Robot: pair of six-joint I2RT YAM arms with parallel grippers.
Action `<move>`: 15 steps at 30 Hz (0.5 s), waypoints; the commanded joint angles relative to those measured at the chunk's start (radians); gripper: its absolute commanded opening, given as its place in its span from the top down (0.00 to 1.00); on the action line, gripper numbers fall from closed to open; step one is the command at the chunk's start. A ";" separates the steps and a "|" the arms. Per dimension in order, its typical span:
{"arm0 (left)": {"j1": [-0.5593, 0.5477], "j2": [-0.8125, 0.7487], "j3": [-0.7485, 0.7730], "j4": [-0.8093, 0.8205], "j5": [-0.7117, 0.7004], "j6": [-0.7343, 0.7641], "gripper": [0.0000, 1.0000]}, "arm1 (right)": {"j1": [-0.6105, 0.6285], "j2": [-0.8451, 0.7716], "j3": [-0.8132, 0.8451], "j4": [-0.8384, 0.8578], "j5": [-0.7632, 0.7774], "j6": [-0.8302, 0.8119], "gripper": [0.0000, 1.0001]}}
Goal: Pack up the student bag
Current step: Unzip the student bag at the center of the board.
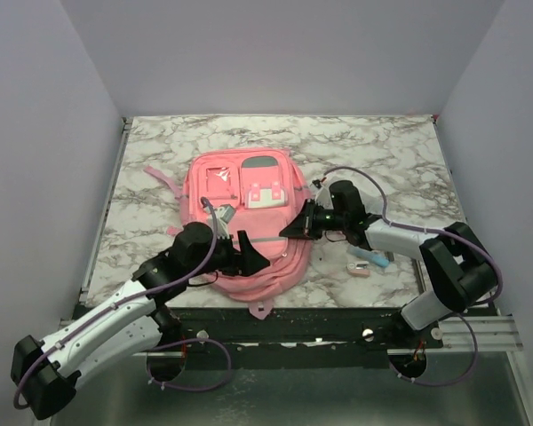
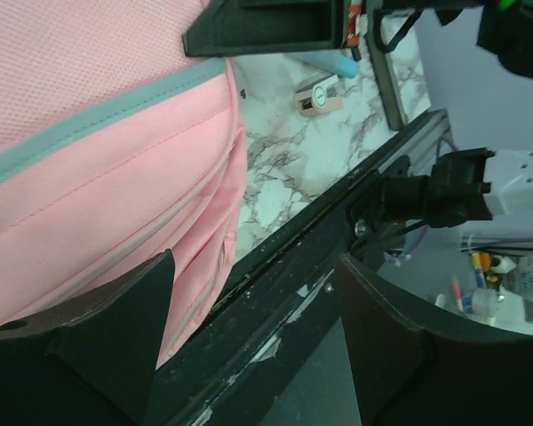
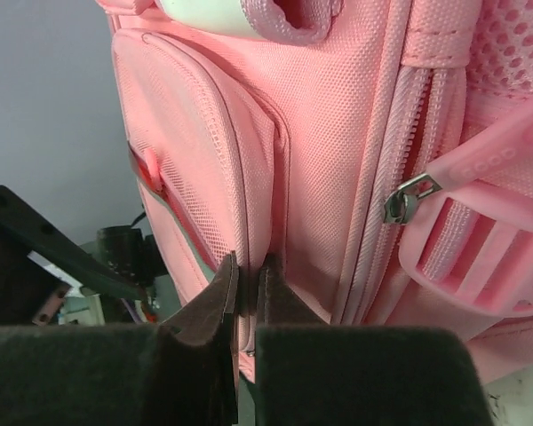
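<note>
While the student bag is lying flat in the middle of the marble table, front side up with its top toward the near edge, both arms are right at its near half. The left gripper sits over the near-left part of the bag with its fingers spread wide and nothing between them; in the left wrist view the pink fabric is just beside the left finger, and I can't tell if it touches. The right gripper is on the bag's right side, and in its wrist view the fingers are pressed almost together, pinching a thin seam on the side of the bag, left of a metal zipper pull. A small pink item and a blue item lie on the table right of the bag.
</note>
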 commanded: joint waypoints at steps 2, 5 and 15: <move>-0.121 0.095 0.047 0.030 -0.223 0.053 0.25 | 0.004 0.022 0.067 0.195 -0.085 0.206 1.00; -0.186 0.162 0.090 0.031 -0.346 0.073 0.26 | 0.004 0.040 0.064 0.305 -0.095 0.330 0.99; -0.271 0.394 0.268 -0.063 -0.636 0.126 0.43 | 0.013 0.033 0.056 0.290 -0.008 0.464 0.99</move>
